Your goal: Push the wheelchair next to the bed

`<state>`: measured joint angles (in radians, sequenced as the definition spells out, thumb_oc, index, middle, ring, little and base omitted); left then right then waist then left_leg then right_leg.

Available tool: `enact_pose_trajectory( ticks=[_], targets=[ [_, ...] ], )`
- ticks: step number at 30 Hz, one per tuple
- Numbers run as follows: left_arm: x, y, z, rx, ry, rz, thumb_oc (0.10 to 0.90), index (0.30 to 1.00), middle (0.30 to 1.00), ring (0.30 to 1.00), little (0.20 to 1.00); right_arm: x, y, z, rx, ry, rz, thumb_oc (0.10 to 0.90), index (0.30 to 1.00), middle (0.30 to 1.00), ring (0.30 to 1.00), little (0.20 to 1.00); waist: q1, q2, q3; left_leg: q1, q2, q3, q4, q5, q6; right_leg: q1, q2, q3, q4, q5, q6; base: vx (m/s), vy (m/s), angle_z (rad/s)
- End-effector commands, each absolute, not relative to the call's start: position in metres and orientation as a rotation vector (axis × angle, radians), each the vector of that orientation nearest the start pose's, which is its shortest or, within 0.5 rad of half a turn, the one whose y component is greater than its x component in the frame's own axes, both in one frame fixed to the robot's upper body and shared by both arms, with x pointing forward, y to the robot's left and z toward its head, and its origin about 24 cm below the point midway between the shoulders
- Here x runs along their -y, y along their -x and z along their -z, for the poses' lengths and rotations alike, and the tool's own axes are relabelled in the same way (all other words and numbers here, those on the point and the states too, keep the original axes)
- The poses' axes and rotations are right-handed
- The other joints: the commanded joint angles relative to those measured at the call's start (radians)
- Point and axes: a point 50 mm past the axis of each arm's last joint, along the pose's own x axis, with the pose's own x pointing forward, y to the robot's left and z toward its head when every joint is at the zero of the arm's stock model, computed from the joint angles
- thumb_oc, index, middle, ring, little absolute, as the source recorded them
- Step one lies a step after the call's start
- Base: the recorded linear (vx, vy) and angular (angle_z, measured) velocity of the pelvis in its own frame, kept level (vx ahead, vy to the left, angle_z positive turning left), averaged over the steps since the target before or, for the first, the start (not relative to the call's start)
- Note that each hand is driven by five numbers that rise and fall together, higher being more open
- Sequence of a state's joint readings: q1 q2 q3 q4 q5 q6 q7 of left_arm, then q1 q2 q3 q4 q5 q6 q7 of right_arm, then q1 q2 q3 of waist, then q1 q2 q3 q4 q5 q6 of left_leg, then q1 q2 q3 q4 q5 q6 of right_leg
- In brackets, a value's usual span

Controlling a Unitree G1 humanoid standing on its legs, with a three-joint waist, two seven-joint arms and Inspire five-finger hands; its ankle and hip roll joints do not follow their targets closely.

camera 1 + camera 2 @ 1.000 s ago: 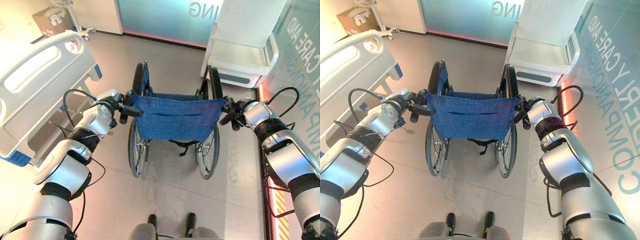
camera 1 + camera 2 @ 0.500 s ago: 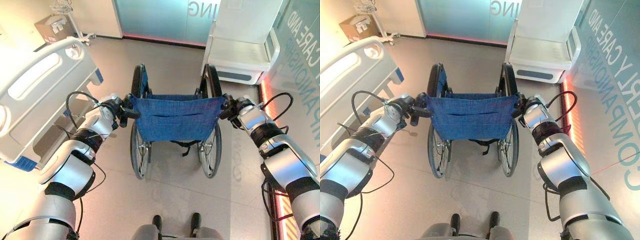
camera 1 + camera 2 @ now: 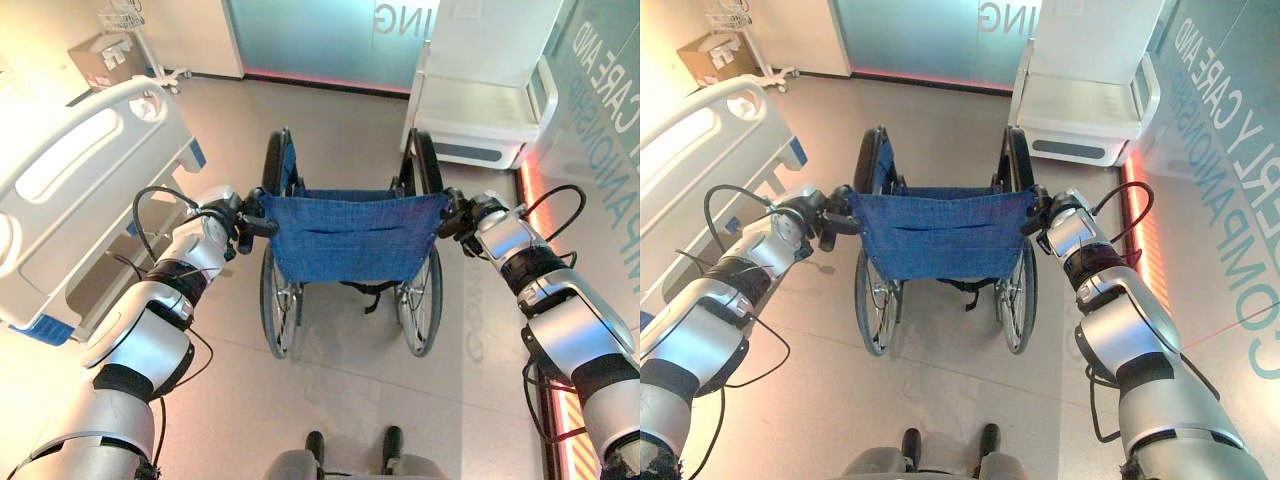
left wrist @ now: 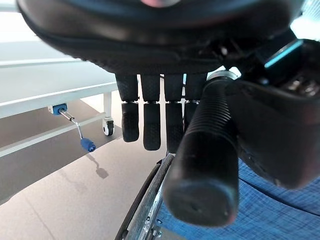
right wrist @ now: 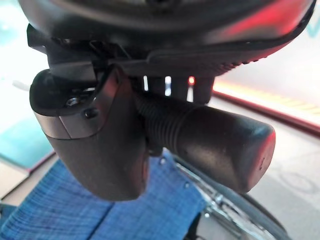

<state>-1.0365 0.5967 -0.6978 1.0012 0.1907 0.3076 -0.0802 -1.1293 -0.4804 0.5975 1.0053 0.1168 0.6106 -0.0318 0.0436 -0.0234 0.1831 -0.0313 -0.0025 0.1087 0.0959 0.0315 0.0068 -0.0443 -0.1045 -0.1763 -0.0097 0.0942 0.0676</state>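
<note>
The wheelchair (image 3: 350, 235), with a blue cloth back and large black wheels, stands mid-floor facing away from me. My left hand (image 3: 232, 220) is shut on its left push handle (image 4: 202, 165); the ribbed grip lies between the thumb and the fingers (image 4: 150, 125). My right hand (image 3: 462, 215) is shut on the right push handle (image 5: 215, 132), and its thumb (image 5: 100, 145) is wrapped over the grip. The white bed (image 3: 70, 190), with blue corner bumpers, runs along the left, a short gap from the wheelchair's left wheel.
A white chair (image 3: 490, 110) stands ahead to the right, close to the wheelchair's right wheel. A frosted glass wall (image 3: 320, 35) closes the far side. A cardboard box (image 3: 105, 60) and a wheeled stand (image 3: 150, 50) sit beyond the bed. A bed crank (image 4: 86, 145) hangs under the frame.
Over the second the wheelchair has stayed almost still while both hands closed on its handles, and the camera has hardly shifted. Almost nothing differs in the last half second.
</note>
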Motion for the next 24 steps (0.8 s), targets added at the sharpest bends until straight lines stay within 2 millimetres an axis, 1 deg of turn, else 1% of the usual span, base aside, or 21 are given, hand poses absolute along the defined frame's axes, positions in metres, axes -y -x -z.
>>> enact_pose_trajectory(
  ticks=[1,2,5,8,11,15,17,20,22,23,24],
  targets=[
    [-0.237,-0.405,-0.152,-0.177,-1.413,-0.072,0.4,0.3,0.3,0.3,0.3,0.217,-0.416,-0.197,-0.284,1.066,0.116,0.4,0.3,0.3,0.3,0.3,-0.02,0.009,0.055,0.017,-0.017,0.002,0.008,-0.134,0.019,0.029,0.019,-0.011,0.107,-0.157,-0.02,0.0,0.0,0.0],
    [-0.235,-0.405,-0.157,-0.12,-1.403,-0.097,0.4,0.3,0.3,0.3,0.3,0.215,-0.417,-0.201,-0.264,1.073,0.107,0.4,0.3,0.3,0.3,0.3,-0.019,0.009,0.058,0.015,-0.017,0.001,0.01,-0.135,0.02,0.025,0.017,-0.011,0.112,-0.159,-0.019,-0.03,0.023,0.0],
    [-0.232,-0.407,-0.167,-0.035,-1.389,-0.13,0.4,0.3,0.3,0.3,0.3,0.211,-0.418,-0.205,-0.228,1.058,0.111,0.4,0.3,0.3,0.3,0.3,-0.015,0.008,0.062,0.01,-0.017,-0.001,0.015,-0.138,0.021,0.021,0.015,-0.01,0.116,-0.161,-0.02,-0.03,0.018,0.0],
    [-0.227,-0.407,-0.178,0.091,-1.342,-0.182,0.4,0.3,0.3,0.3,0.3,0.206,-0.419,-0.213,-0.153,1.027,0.121,0.4,0.3,0.3,0.3,0.3,-0.009,0.005,0.07,-0.001,-0.019,-0.004,0.026,-0.145,0.025,0.012,0.009,-0.009,0.126,-0.164,-0.019,-0.05,0.035,-0.01],
    [-0.224,-0.406,-0.183,0.169,-1.312,-0.214,0.4,0.3,0.3,0.3,0.3,0.202,-0.419,-0.216,-0.109,1.002,0.126,0.4,0.3,0.3,0.3,0.3,-0.006,0.004,0.078,-0.009,-0.02,-0.002,0.041,-0.153,0.029,0.004,0.002,-0.009,0.14,-0.167,-0.019,-0.05,0.06,0.0],
    [-0.221,-0.404,-0.183,0.209,-1.284,-0.229,0.4,0.3,0.3,0.3,0.3,0.202,-0.418,-0.215,-0.083,0.991,0.133,0.4,0.3,0.3,0.3,0.3,-0.003,0.004,0.084,-0.016,-0.021,0.0,0.062,-0.167,0.038,-0.007,-0.009,-0.008,0.165,-0.172,-0.014,-0.02,0.088,-0.02],
    [-0.219,-0.404,-0.175,0.184,-1.28,-0.192,0.4,0.3,0.3,0.3,0.3,0.201,-0.418,-0.213,-0.075,0.986,0.131,0.4,0.3,0.3,0.3,0.3,0.001,0.006,0.091,-0.025,-0.024,0.004,0.089,-0.181,0.049,-0.018,-0.024,-0.006,0.2,-0.176,-0.008,0.01,0.131,-0.04],
    [-0.217,-0.404,-0.17,0.16,-1.281,-0.161,0.4,0.3,0.3,0.3,0.3,0.202,-0.418,-0.211,-0.072,0.988,0.132,0.4,0.3,0.3,0.3,0.3,0.003,0.01,0.099,-0.023,-0.027,0.009,0.102,-0.194,0.06,-0.027,-0.035,-0.005,0.236,-0.185,-0.002,0.04,0.122,-0.05],
    [-0.213,-0.404,-0.167,0.154,-1.275,-0.139,0.4,0.3,0.3,0.3,0.3,0.203,-0.418,-0.211,-0.063,0.984,0.146,0.4,0.3,0.3,0.3,0.3,0.008,0.022,0.104,-0.026,-0.037,0.01,0.104,-0.196,0.074,-0.04,-0.046,-0.004,0.291,-0.194,-0.003,0.05,0.164,-0.06],
    [-0.213,-0.404,-0.167,0.154,-1.274,-0.139,0.4,0.3,0.3,0.3,0.3,0.203,-0.418,-0.211,-0.062,0.984,0.146,0.4,0.3,0.3,0.3,0.3,0.009,0.022,0.104,-0.026,-0.037,0.011,0.104,-0.196,0.074,-0.041,-0.046,-0.004,0.295,-0.195,-0.003,0.07,0.196,-0.12],
    [-0.212,-0.403,-0.165,0.151,-1.265,-0.137,0.4,0.3,0.3,0.3,0.3,0.206,-0.418,-0.208,-0.064,0.976,0.15,0.4,0.3,0.3,0.3,0.3,0.013,0.031,0.102,-0.031,-0.045,0.007,0.099,-0.192,0.081,-0.051,-0.054,-0.004,0.37,-0.185,-0.007,0.05,0.105,-0.13]
  ],
)
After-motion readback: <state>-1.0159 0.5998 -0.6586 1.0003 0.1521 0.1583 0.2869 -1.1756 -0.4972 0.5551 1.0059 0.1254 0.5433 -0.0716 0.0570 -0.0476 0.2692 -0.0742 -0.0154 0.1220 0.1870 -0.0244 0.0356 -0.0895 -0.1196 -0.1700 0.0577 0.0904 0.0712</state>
